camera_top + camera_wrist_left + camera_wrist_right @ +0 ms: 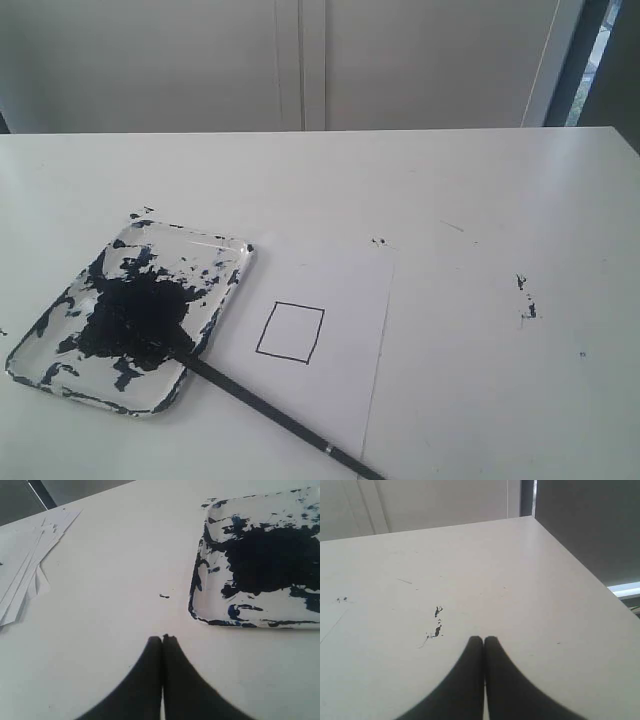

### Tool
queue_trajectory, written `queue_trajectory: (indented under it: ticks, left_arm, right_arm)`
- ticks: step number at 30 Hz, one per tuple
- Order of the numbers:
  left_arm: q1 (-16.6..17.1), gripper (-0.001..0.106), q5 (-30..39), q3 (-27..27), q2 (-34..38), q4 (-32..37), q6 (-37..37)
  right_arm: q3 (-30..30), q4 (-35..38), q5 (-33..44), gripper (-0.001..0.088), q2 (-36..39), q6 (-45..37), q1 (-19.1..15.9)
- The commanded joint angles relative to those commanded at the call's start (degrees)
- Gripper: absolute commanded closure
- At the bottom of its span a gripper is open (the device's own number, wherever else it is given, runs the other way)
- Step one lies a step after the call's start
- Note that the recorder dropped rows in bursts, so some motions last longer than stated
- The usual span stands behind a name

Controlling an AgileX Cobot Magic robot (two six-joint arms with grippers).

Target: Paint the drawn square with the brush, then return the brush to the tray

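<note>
A clear tray [228, 262] blotched with blue-black paint lies at the left of the white table; its near corner [200, 611] shows in the left wrist view. The black brush [270, 413] rests with its tip in the tray's paint and its handle running out over the rim toward the front edge. Beside the tray lies a white paper sheet [340, 300] with an unfilled drawn square [290, 331]. My left gripper [163, 639] is shut on nothing, short of the tray. My right gripper [484, 639] is shut, empty, over bare table. Neither arm shows in the exterior view.
A loose stack of white paper sheets [25, 565] lies in the left wrist view. Small dried paint marks [525, 295] dot the table right of the sheet, also paint marks [437, 622] ahead of my right gripper. The table's far right edge [580, 575] drops off.
</note>
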Motion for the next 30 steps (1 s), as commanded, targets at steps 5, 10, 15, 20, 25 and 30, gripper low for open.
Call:
queue_trajectory:
  ticks: [5, 10, 15, 20, 25, 30]
  left_arm:
    - [0.0, 0.105, 0.0, 0.0, 0.0, 0.0, 0.0]
    - [0.0, 0.105, 0.0, 0.0, 0.0, 0.0, 0.0]
    - [0.0, 0.105, 0.0, 0.0, 0.0, 0.0, 0.0]
    - [0.0, 0.105, 0.0, 0.0, 0.0, 0.0, 0.0]
    - [0.0, 0.105, 0.0, 0.0, 0.0, 0.0, 0.0]
    - [0.0, 0.105, 0.0, 0.0, 0.0, 0.0, 0.0]
  right_arm:
    - [0.0, 0.0, 0.0, 0.0868, 0.0, 0.0, 0.0]
    - [0.0, 0.0, 0.1, 0.0868, 0.9, 0.0, 0.0]
    - [-5.9, 0.1, 0.5, 0.0868, 14.4, 0.0, -2.1]
    - [-16.8, 0.1, 4.0, 0.0868, 23.4, 0.0, -3.8]
    - [-27.8, 0.1, 4.5, 0.0868, 28.0, 0.0, -3.8]
    - [-35.5, 0.1, 1.2, 0.0868, 33.4, 0.0, -3.8]
